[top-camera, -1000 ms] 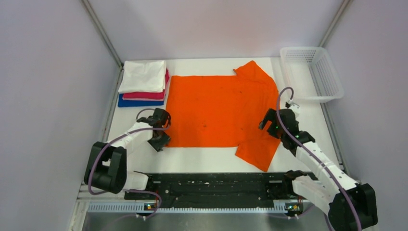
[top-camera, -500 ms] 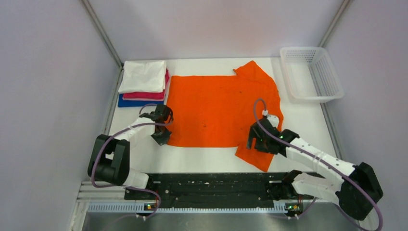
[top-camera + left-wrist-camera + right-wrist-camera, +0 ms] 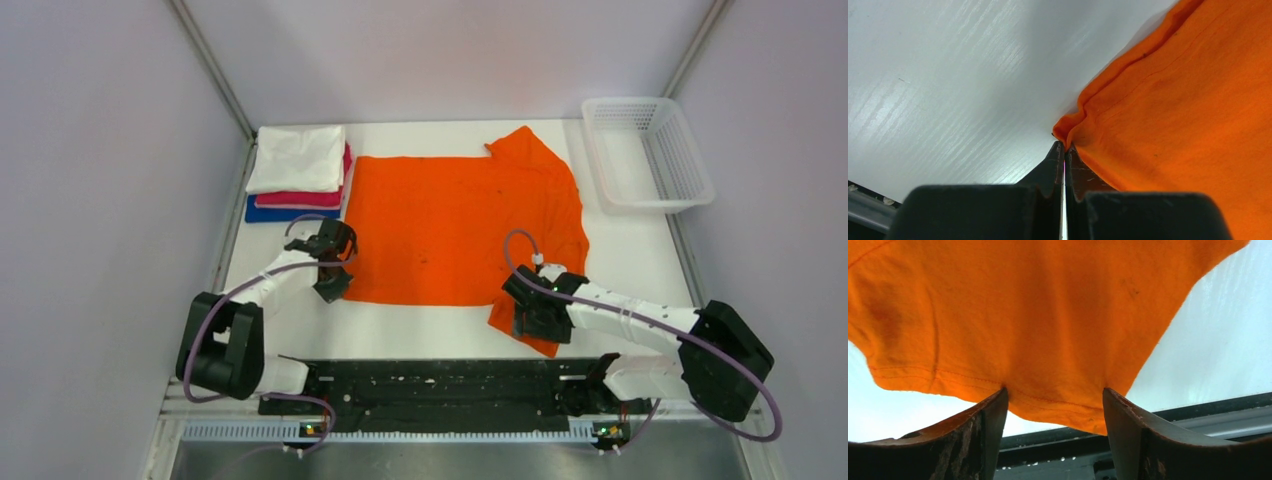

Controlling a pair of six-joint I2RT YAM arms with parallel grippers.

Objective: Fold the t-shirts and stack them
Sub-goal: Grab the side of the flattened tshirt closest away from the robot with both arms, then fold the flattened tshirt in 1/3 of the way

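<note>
right hand [image 3: 1055, 394] slid nearer, open over orange t-shirt [image 3: 450, 225] on white table [image 3: 640, 262]; left hand [image 3: 1063, 146] pinches corner.

Your fixed overhead camera looked down from above and behind the arm bases, taking in the whole table [image 3: 450, 325] with the bases along the bottom edge. Your left wrist camera sat low and very close, facing along the left claw [image 3: 1063, 147] at a corner of the orange t-shirt [image 3: 450, 230]. Your right wrist camera, equally close, looked out past the right claw [image 3: 1054, 390] at a sleeve hem. All three views shared that shirt.
</note>
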